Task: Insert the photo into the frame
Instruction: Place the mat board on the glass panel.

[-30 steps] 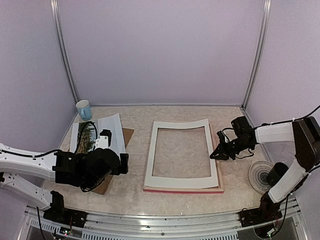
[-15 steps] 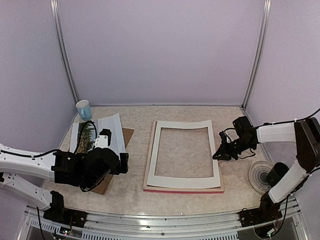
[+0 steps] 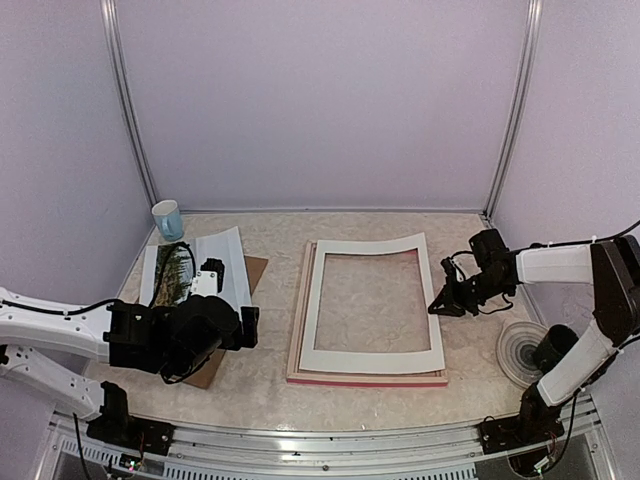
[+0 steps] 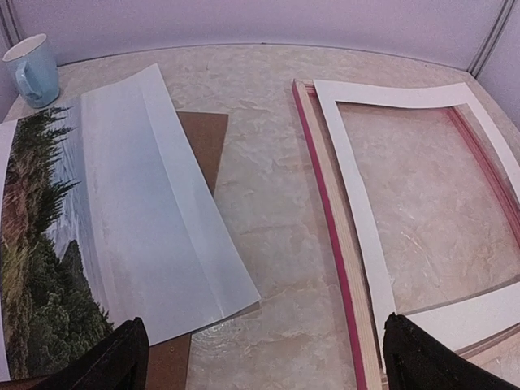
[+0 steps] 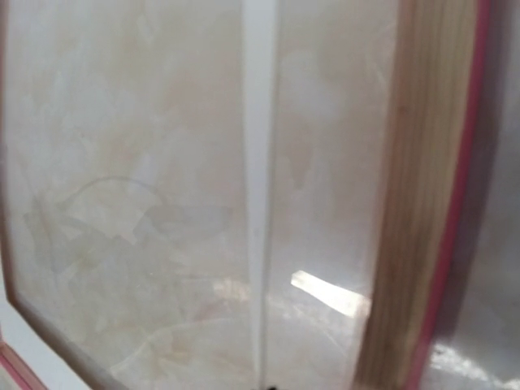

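Toward left edge of surface [image 3: 270, 235], rectangular paper landscape photo [image 4: 41, 244] lies face up, long axis near-to-far, just ahead of my left hand [image 4: 264, 361], spread wide, empty. Pink thin-railed wooden frame [image 3: 365, 380] mid-surface. Right hand [image 3: 440, 303] shut beside its right rail, farther from photo.
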Robot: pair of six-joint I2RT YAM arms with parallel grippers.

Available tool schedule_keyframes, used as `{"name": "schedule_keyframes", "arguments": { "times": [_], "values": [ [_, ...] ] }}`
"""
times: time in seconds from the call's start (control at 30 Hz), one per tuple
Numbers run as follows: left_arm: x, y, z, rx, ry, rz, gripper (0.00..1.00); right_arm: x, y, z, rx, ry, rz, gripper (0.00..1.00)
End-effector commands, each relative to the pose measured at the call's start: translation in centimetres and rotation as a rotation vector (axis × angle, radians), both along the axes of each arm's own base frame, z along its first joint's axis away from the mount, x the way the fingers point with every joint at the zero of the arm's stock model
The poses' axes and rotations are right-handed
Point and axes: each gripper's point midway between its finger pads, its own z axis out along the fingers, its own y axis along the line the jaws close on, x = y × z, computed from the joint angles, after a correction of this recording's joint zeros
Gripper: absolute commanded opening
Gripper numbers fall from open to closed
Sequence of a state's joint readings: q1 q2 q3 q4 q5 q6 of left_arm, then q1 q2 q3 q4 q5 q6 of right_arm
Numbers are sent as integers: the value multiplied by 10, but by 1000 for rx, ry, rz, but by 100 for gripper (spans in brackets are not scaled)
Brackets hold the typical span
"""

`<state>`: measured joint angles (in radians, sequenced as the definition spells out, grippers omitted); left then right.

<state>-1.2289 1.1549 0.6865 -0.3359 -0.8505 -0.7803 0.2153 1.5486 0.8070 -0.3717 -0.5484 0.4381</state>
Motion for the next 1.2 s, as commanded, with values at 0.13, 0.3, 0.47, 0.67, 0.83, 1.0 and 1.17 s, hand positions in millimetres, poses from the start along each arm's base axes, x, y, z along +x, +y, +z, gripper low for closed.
{"name": "schedule_keyframes", "arguments": {
  "times": [0.13,0.3,0.47,0.67,0.83,1.0,1.17],
  "values": [
    [3,-1,0,-4,-5,2,99,6,11,16,88,-28,39,0],
    [3,-2,-3,-1,-1,1,99,4,14,19,111,-21,53,0],
    [2,0,-4,-5,2,1,99,3,12,18,99,-20,50,0],
    [1,1,-5,-4,2,1,99,1,10,13,85,-7,41,0],
    [2,1,-6,-6,2,1,99,0,10,7,80,3,37,0],
    [2,-1,-8,-5,6,-1,99,0,9,8,58,2,32,10],
    [2,-1,-8,-9,9,1,99,1,4,11,27,-8,21,19]
  ]
}}
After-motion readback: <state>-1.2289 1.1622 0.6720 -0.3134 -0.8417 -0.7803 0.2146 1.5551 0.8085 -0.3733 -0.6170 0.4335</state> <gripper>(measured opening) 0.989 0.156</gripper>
